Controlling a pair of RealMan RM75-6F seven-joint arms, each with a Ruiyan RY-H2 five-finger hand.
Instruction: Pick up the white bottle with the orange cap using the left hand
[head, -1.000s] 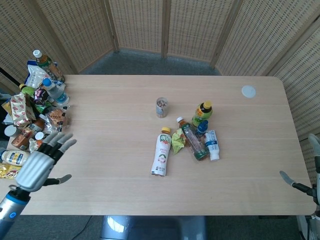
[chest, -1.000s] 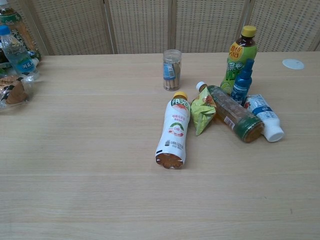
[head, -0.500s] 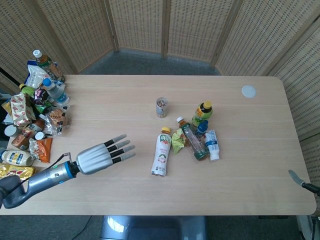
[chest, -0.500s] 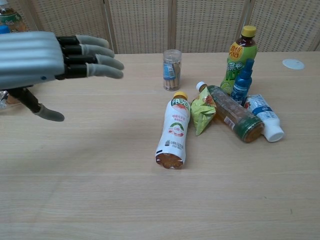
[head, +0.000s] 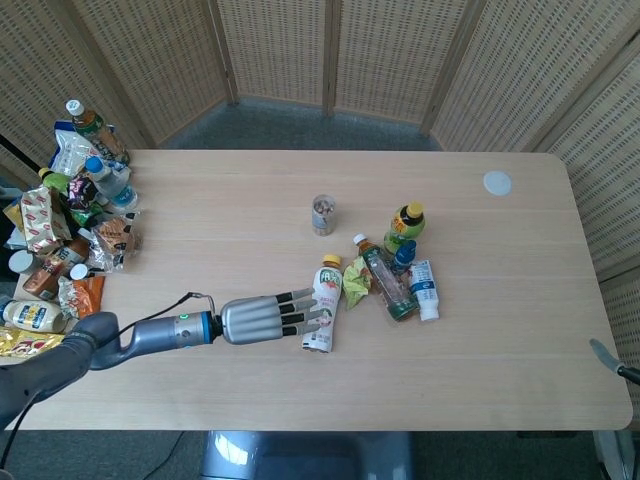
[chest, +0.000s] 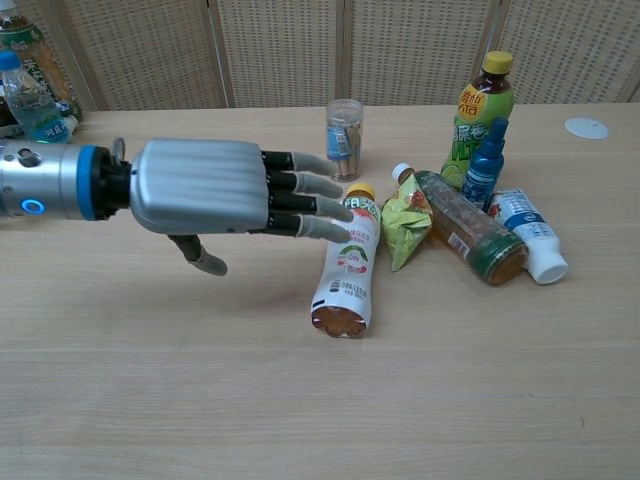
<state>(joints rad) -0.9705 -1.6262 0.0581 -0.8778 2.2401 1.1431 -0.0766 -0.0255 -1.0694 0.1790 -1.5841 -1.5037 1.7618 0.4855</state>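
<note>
White bottle with the orange cap (head: 322, 309) (chest: 346, 262) lies flat near the middle of the table (head: 220, 220) (chest: 150, 400), cap pointing toward the far edge. Just beside its cap end, on the side away from the left hand, sits a crumpled yellow-green packet (head: 357, 281) (chest: 404, 225), then a brown bottle (head: 386, 280) (chest: 460, 226) lying flat, a blue bottle (chest: 484, 165), a white-capped bottle (head: 424, 288) (chest: 528, 234) and an upright green bottle (head: 405, 228) (chest: 482, 104). Beyond the cap stands a small clear jar (head: 323, 214) (chest: 344, 139).

The left hand (head: 259, 318) (chest: 215, 190) reaches in from the other side, open, palm down, fingers (chest: 318, 206) straight and spread, their tips over the bottle's upper half; whether they touch it cannot be told. The right hand shows only as a sliver at the table's edge, so its state is unclear.

Wicker screens (head: 330, 50) enclose the pale wooden table.
</note>
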